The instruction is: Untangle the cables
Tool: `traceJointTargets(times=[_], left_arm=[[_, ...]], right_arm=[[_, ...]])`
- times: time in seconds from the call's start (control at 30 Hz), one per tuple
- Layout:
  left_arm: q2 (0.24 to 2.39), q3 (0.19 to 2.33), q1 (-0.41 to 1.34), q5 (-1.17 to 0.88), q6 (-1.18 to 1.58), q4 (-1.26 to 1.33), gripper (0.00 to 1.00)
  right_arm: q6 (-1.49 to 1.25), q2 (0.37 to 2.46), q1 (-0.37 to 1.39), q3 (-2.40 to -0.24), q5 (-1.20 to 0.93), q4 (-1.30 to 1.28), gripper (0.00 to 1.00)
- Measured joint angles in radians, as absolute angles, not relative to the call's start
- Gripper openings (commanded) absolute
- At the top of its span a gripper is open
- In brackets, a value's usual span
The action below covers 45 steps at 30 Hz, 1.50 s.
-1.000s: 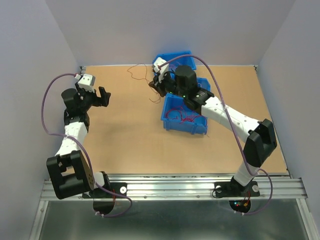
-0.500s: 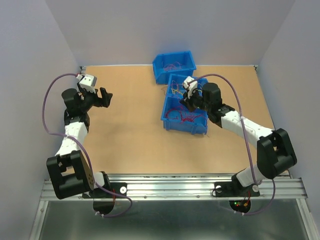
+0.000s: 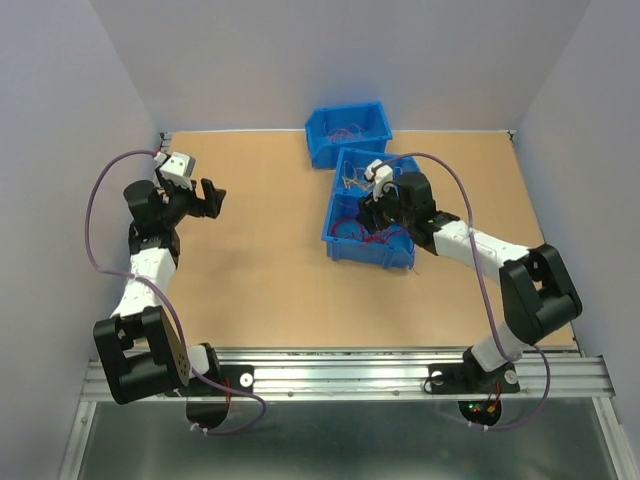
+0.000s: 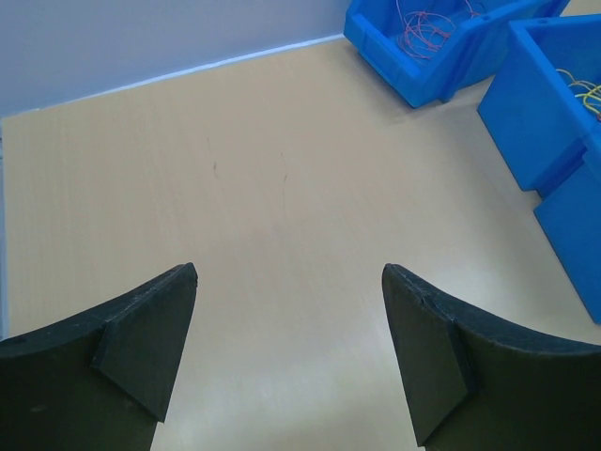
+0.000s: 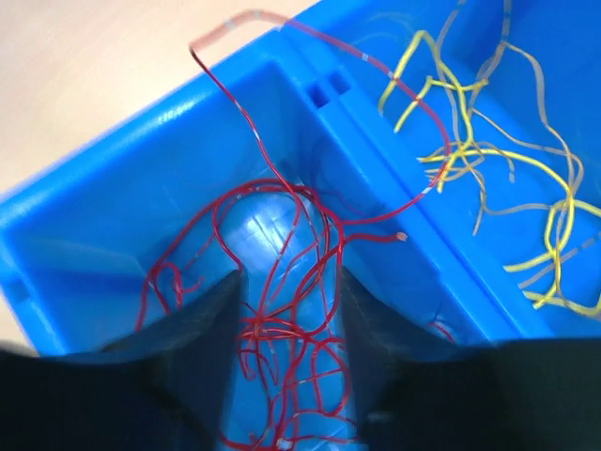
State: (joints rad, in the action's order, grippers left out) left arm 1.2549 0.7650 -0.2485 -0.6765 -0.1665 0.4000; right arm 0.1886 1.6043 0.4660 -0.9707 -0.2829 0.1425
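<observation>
Thin red cables [image 5: 282, 319] lie tangled in the near blue bin [image 3: 345, 250], one strand arching over its rim [image 5: 235, 19]. Yellow cables [image 5: 507, 178] fill the middle bin [image 3: 352, 160]. More fine reddish cables [image 4: 427, 23] sit in the far bin [image 3: 348, 130]. My right gripper [image 3: 370, 215] [image 5: 286, 282] reaches down into the near bin, jaws apart, with loose red strands lying between the fingers and none pinched. Over bare table at the left, my left gripper [image 3: 212, 195] [image 4: 289, 272] hangs wide open with nothing in it.
The three blue bins stand in a row at the back centre of the wooden table [image 3: 260, 250]. Grey walls close in the table on the left, back and right. The right arm's purple cord [image 3: 470, 240] loops over the bins.
My right arm swung back from left of the bins, where it held a dangling red cable, dropped into the near bin and parted its jaws. The left arm barely moved.
</observation>
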Motion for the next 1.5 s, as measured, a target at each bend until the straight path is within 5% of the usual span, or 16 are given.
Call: traceJointTargets(times=[0.33,0.53,0.73,0.93,1.5], left_arm=[[1.237,0.759,-0.236,-0.678,-0.177,0.400,0.91],[1.237,0.759,-0.218,-0.681,-0.184,0.401,0.90],[1.235,0.759,-0.215,-0.680,-0.194,0.401,0.90],[1.235,0.759,-0.211,-0.676,-0.201,0.400,0.90],[1.235,0.759,-0.209,-0.673,-0.207,0.400,0.90]], right_arm=[[0.139,1.364,0.466,-0.959,-0.240,0.173,0.85],[0.095,1.530,0.464,-1.042,-0.167,0.183,0.84],[0.004,1.719,0.432,-1.185,-0.110,0.142,0.78],[-0.063,1.785,0.405,-1.279,-0.079,0.118,0.58],[-0.083,1.788,0.406,-1.279,-0.114,0.051,0.40]])
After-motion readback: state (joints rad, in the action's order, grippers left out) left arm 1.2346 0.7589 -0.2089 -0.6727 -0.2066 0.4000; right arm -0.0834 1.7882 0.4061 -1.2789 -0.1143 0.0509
